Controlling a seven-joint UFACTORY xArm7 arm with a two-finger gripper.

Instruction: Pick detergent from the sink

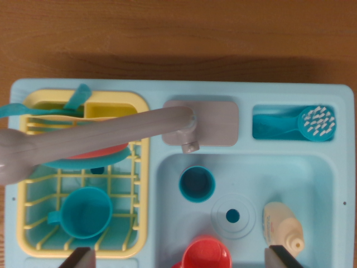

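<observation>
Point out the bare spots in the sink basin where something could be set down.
The basin has bare floor along its far side, between the teal cup and the right wall, above the detergent bottle. A smaller patch lies left of the drain, below the cup. The near edge is crowded: red cup, then bottle. The yellow rack is full.

The sink unit (167, 86) sits on a table (178, 33). Its basin (318, 190) takes the 4 to 6 o'clock area, the rack (139, 184) the 8 o'clock side. In the basin, a cup (197, 184) lies at 11 o'clock of the drain (232, 215), the detergent (281, 226) at 4 o'clock, a red cup at 7 o'clock. The faucet (100, 137) reaches from 12 o'clock over the rack's plates (83, 159); a mug (83, 213) sits in the rack. A brush (312, 123) lies in the 2 o'clock tray.
</observation>
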